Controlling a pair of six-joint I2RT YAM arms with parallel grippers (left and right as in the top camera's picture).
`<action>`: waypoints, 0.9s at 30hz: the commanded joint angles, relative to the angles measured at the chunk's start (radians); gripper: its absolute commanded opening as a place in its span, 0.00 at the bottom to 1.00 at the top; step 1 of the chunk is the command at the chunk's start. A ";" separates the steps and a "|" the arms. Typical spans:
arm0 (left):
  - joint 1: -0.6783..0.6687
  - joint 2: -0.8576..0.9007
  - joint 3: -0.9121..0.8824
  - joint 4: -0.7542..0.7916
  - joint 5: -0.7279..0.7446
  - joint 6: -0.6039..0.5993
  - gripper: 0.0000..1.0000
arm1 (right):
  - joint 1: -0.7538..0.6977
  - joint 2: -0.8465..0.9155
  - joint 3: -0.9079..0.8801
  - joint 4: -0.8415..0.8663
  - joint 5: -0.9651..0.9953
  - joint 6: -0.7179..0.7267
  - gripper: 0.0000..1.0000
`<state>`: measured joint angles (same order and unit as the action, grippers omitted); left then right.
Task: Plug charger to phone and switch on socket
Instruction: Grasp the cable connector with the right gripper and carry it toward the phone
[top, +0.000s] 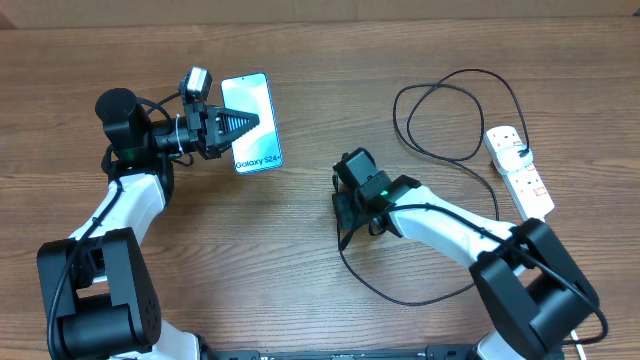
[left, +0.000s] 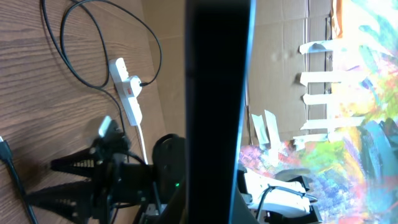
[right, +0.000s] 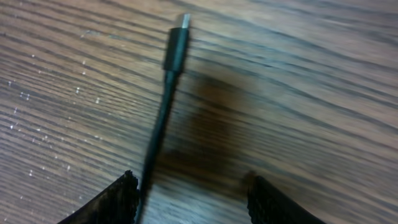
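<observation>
The phone (top: 252, 125), with a light screen reading "Galaxy S24+", is held off the table in my left gripper (top: 240, 127), which is shut on it. In the left wrist view the phone (left: 217, 93) fills the middle as a dark upright band seen edge-on. The charger's black cable (top: 396, 112) loops across the right side to the white socket strip (top: 518, 170). My right gripper (top: 346, 208) is open, low over the cable's free end. In the right wrist view the connector tip (right: 176, 46) lies on the wood ahead of the open fingers (right: 189, 180), with the cable running beside the left finger.
The wooden table reaches the frame edges. The left wrist view also shows the socket strip (left: 127, 93) with its red switches, the cable loop (left: 93, 50), the right gripper (left: 43, 180), and a cardboard wall behind.
</observation>
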<state>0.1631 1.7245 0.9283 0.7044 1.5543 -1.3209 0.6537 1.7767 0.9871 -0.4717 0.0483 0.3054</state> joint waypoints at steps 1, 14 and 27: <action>-0.006 0.001 0.029 0.008 0.026 -0.010 0.04 | 0.036 0.031 0.003 0.046 0.026 0.013 0.57; -0.006 0.001 0.029 0.007 0.025 -0.011 0.04 | 0.063 0.134 0.003 0.074 0.114 0.013 0.38; -0.006 0.001 0.029 0.007 0.026 -0.025 0.04 | 0.099 0.161 0.044 -0.116 0.014 0.039 0.04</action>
<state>0.1635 1.7245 0.9283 0.7044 1.5604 -1.3357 0.7509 1.8668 1.0618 -0.5144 0.1444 0.3431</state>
